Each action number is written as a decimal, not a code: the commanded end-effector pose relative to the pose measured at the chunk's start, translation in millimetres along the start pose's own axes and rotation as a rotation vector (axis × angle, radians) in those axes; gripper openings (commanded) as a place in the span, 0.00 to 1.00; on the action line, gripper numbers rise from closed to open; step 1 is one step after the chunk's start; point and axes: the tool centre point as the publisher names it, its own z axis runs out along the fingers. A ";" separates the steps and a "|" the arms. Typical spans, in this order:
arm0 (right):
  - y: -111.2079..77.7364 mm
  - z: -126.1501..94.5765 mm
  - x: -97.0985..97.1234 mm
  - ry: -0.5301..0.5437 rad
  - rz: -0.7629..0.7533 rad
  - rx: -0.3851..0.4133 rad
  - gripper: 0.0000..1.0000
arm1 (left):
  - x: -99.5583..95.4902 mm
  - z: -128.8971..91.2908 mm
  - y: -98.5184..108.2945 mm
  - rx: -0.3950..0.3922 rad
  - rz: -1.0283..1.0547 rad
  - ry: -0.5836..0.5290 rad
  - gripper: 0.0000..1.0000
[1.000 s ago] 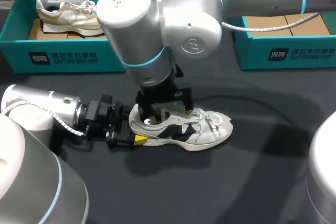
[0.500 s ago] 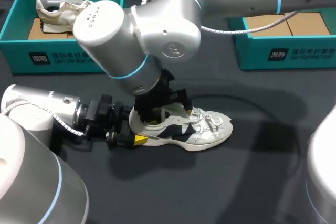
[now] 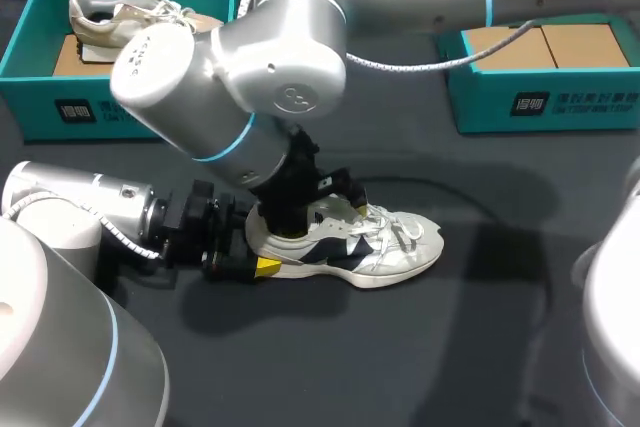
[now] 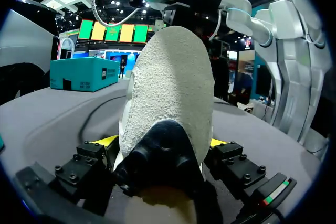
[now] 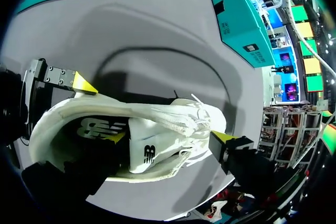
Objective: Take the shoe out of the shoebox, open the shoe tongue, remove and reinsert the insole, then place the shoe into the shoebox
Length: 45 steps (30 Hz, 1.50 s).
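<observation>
Shoe [image 3: 380, 247] lies on table [image 3: 450, 347], well apart from shoebox [image 3: 540, 107]. Left gripper [image 4: 163, 142] clamps heel [image 4: 168, 87] from both sides. Right gripper [image 5: 171, 137] sits at shoe mouth by tongue [image 5: 144, 150]; its grip we cannot tell. We judge: brace heel firmly, ease tongue toeward, avoid snagging laces [image 3: 395, 227].

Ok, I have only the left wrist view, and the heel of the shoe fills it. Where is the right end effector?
Observer: The right end effector is down at the opening of the shoe, at the heel end.
Operator: And where does the toe point?
Observer: It points toward the right side of the table, away from the left end effector.
Operator: Is a box free for the shoe?
Observer: The teal shoebox at the far right shows only brown card inside, as far as the arm lets me see.
</observation>
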 end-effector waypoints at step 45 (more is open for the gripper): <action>-9.4 6.4 -87.6 0.333 0.423 0.156 0.00 | 0.0 2.5 0.7 0.000 0.000 -0.002 0.00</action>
